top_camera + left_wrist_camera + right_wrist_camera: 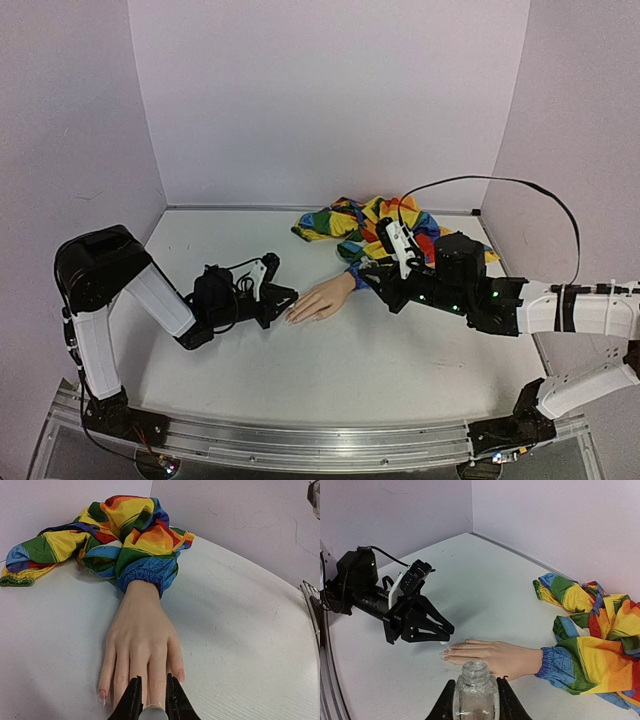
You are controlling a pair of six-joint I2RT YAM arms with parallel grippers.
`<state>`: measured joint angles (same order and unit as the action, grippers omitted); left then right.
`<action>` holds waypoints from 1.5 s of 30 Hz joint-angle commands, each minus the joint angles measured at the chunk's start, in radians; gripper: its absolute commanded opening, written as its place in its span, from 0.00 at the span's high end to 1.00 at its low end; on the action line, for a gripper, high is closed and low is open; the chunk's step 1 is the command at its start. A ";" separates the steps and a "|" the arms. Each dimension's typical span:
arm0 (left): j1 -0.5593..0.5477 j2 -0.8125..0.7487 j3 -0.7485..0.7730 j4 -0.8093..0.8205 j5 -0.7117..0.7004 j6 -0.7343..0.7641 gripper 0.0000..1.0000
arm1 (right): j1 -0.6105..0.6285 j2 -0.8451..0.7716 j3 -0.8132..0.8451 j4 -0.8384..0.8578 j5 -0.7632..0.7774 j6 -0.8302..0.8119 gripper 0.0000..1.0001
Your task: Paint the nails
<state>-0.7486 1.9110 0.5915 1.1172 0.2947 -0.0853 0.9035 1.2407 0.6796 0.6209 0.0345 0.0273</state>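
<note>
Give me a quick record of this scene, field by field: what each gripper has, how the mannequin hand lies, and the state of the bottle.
left gripper: shut on a small pale piece, right at the fingertips
right gripper: shut on the clear bottle
bottle state: upright, no cap on
mannequin hand: palm down on the table, fingers pointing at the left gripper
nails: long; whether they are painted cannot be told
sleeve: rainbow patchwork, bunched behind the wrist

left gripper [449, 636] crowding nails [445, 653], near table [400, 370] open
</note>
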 commanded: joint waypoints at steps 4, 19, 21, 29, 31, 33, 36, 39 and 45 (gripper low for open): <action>0.006 0.007 -0.007 0.020 -0.011 -0.004 1.00 | -0.006 -0.006 0.014 0.068 -0.011 0.014 1.00; 0.005 0.017 -0.011 0.013 -0.004 -0.007 1.00 | -0.005 0.000 0.013 0.072 -0.014 0.016 1.00; 0.005 0.022 -0.006 0.013 -0.002 -0.009 1.00 | -0.005 0.002 0.013 0.071 -0.014 0.016 1.00; 0.005 0.032 0.001 0.012 0.005 -0.008 1.00 | -0.006 0.000 0.013 0.073 -0.014 0.015 1.00; 0.005 0.035 0.004 0.011 0.012 -0.010 1.00 | -0.005 0.001 0.013 0.074 -0.013 0.016 1.00; 0.006 0.040 0.005 0.010 0.011 -0.015 1.00 | -0.005 0.002 0.012 0.073 -0.015 0.017 1.00; 0.006 0.043 0.007 0.011 0.019 -0.016 1.00 | -0.005 0.003 0.011 0.074 -0.016 0.017 1.00; 0.005 0.040 0.011 0.010 0.028 -0.016 1.00 | -0.005 0.003 0.012 0.076 -0.018 0.017 1.00; 0.005 0.049 0.020 0.010 0.037 -0.019 1.00 | -0.005 0.003 0.012 0.076 -0.017 0.017 1.00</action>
<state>-0.7486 1.9518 0.5823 1.0977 0.3122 -0.0875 0.9035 1.2453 0.6796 0.6281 0.0231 0.0311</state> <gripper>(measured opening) 0.155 0.221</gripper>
